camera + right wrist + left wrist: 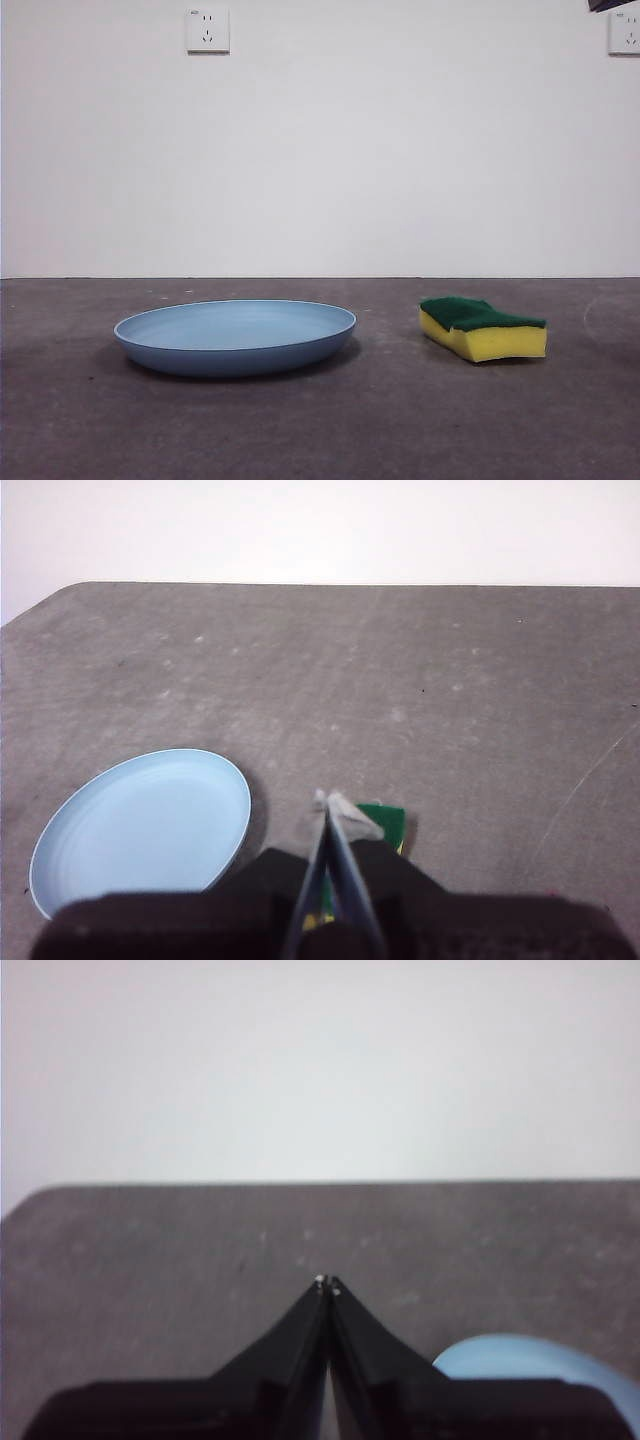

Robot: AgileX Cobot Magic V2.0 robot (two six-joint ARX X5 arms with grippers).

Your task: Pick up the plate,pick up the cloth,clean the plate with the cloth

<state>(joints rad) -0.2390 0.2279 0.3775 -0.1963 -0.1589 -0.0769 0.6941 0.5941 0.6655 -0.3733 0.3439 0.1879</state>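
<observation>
- Tabletop point(320, 430): you see a dark grey, mottled surface running from the front view's lower edge back to a white wall; nothing lies on its nearest strip.
- Plate point(235, 335): you find the light-blue, shallow round dish resting flat on the table, left of centre in the front view, its raised rim forming a clean ellipse and its inside bare.
- Cloth point(483, 328): you find what is really a sponge, yellow foam beneath a dark green scouring layer, lying flat with the green side up, to the right of the plate and well apart from it.
- Right gripper point(332, 802): in its wrist view you see the two black jaws pressed together to a thin point, holding nothing; the cloth shows as a green patch directly behind the tip, partly hidden by the jaws, and the plate lies off to one side of it.
- Left gripper point(327, 1282): in its wrist view you see the jaws closed tip against tip, pinching nothing, with bare table beyond them; an arc of the plate's rim shows beside one jaw, at the picture's edge.
- Arm tip point(612, 4): you see only a small dark corner of one arm at the top right of the front view; which arm it belongs to cannot be told from that view.
- Wall sockets point(208, 30): you see two white outlets on the wall, one above the plate, one at the right edge.
</observation>
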